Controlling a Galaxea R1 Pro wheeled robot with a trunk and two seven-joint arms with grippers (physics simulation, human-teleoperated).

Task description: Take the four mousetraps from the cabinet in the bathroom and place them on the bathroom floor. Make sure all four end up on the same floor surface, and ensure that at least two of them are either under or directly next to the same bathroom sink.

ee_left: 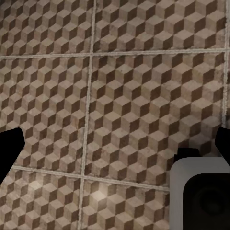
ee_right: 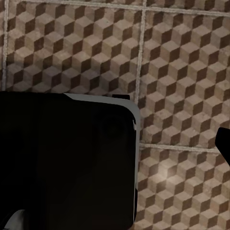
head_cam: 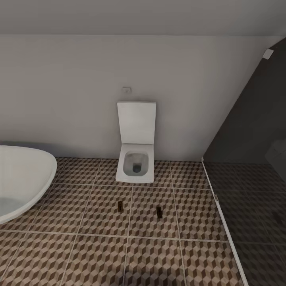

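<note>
We see two mousetraps [head_cam: 119, 205] [head_cam: 159, 211] flat on bathroom floor [head_cam: 99, 246], apart, before toilet [head_cam: 135, 161]. Left gripper [ee_left: 115, 143] fingers spread; right gripper state: cannot tell.

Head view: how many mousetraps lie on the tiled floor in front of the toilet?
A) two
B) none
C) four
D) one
A: two small dark mousetraps, one and another, lie apart on the cube-pattern bathroom floor in front of the white toilet.
</note>
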